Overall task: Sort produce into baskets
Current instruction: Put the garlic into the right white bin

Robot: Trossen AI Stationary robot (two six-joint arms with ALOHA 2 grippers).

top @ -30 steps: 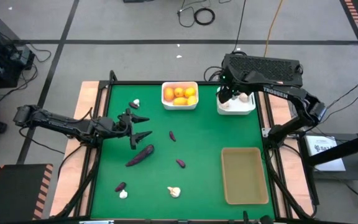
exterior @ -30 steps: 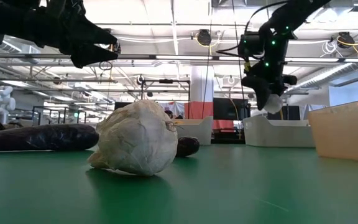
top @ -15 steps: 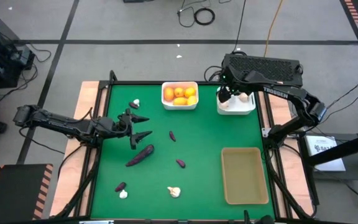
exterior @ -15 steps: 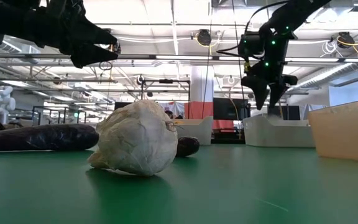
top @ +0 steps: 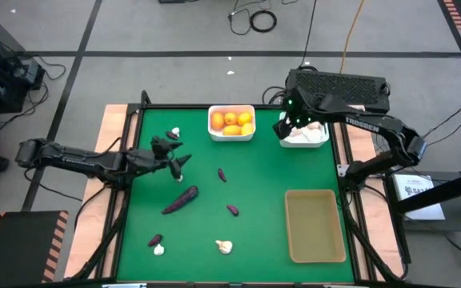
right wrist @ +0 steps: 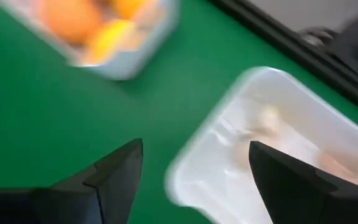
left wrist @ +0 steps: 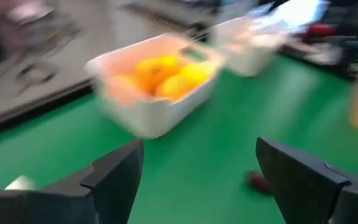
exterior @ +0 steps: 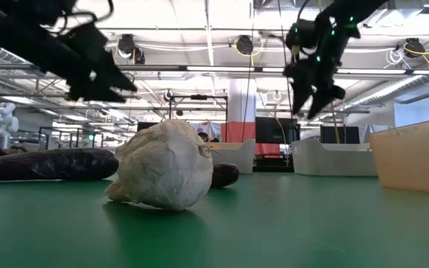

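My left gripper [top: 181, 154] hovers open over the table's left middle, above the green mat; a white bulb [top: 174, 133] lies just beyond it. My right gripper [top: 285, 126] stands open in the air at the left rim of the far-right white basket [top: 309, 138], which holds white bulbs [right wrist: 269, 118]. The other white basket [top: 231, 122] holds orange-yellow fruits [left wrist: 166, 71]. A long purple piece [top: 180, 200], small purple pieces [top: 222, 174] [top: 232, 210] [top: 155, 239] and white bulbs [top: 225, 247] [top: 159, 250] lie on the mat. The tan tray [top: 314, 226] holds nothing.
A black box with a grille [top: 338, 88] stands behind the far-right basket, off the mat. The mat's raised black frame [top: 138, 108] runs along its edges. In the low view a white bulb [exterior: 162, 165] lies close to the camera, in front of the purple pieces.
My right gripper has opened and let go of a white bulb, which has dropped into the far-right basket. The gripper has then risen and gone toward the table's left. My left gripper has rolled and tipped down, and has swung a little toward the far edge.
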